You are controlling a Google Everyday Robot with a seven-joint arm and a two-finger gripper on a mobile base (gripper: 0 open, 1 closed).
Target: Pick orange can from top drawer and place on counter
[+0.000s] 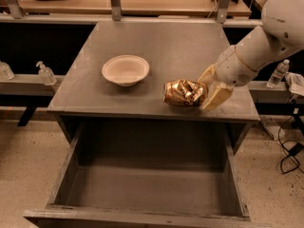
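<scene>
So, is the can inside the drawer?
No, the end effector grips the can over the counter, near its front right.

top drawer [142, 184] front cut off by lower edge; orange can [183, 92] right end hidden inside clasping gripper [204, 91] at counter [156, 42] front right.

Orange can [184, 93] in hand [205, 88] over counter [180, 46]

- One crumpled shiny copper-orange metal can [184, 93]
- One shallow cream bowl [125, 70]
- One cream two-finger hand [204, 88], clasping the can at the right front of the one dark-grey wooden bench [166, 37]
- One open dark-grey wooden drawer [142, 186]
</scene>
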